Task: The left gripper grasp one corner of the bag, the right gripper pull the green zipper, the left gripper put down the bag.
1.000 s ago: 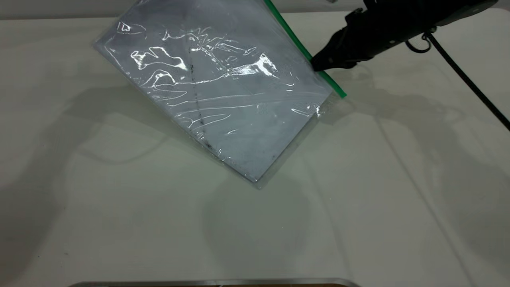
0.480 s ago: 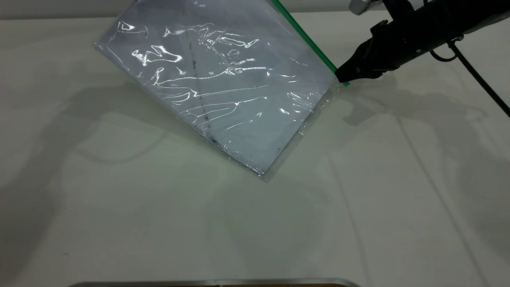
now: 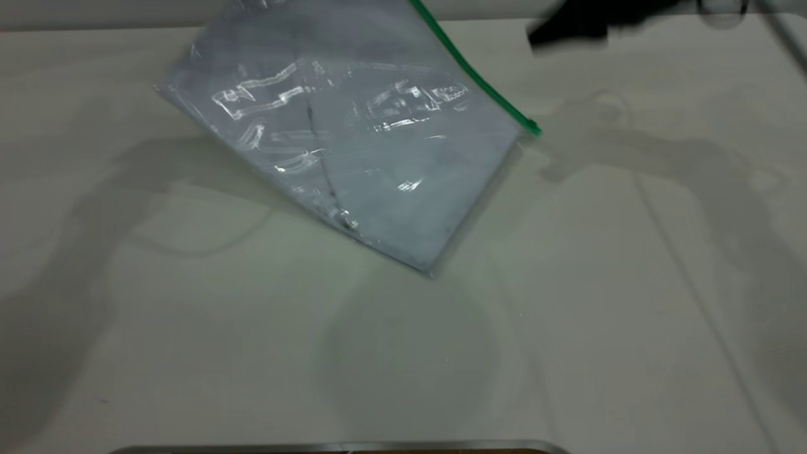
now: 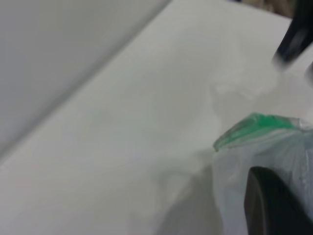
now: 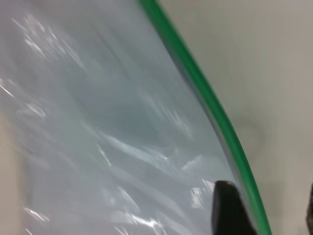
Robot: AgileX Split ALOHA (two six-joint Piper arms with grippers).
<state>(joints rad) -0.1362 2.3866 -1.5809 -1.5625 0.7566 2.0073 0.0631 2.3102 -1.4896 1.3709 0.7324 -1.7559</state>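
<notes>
The bag, clear plastic with white paper and a dark smudge line, hangs tilted over the white table, its upper part cut off by the exterior view's top edge. The green zipper runs down its right edge to a free green-tipped end. In the left wrist view one finger of my left gripper lies against the bag's plastic, next to a green-tipped corner. My right gripper is up at the top right, apart from the bag. In its wrist view it is open, above the zipper.
The white table lies bare below the bag, with arm shadows on it. A metal rim runs along the near edge. The bag's lowest corner sits close to the table surface.
My right gripper slid down the green zipper to its lower end, then came off it and rose up and away. The bag swung slightly and its lowest corner shifted right and up.
</notes>
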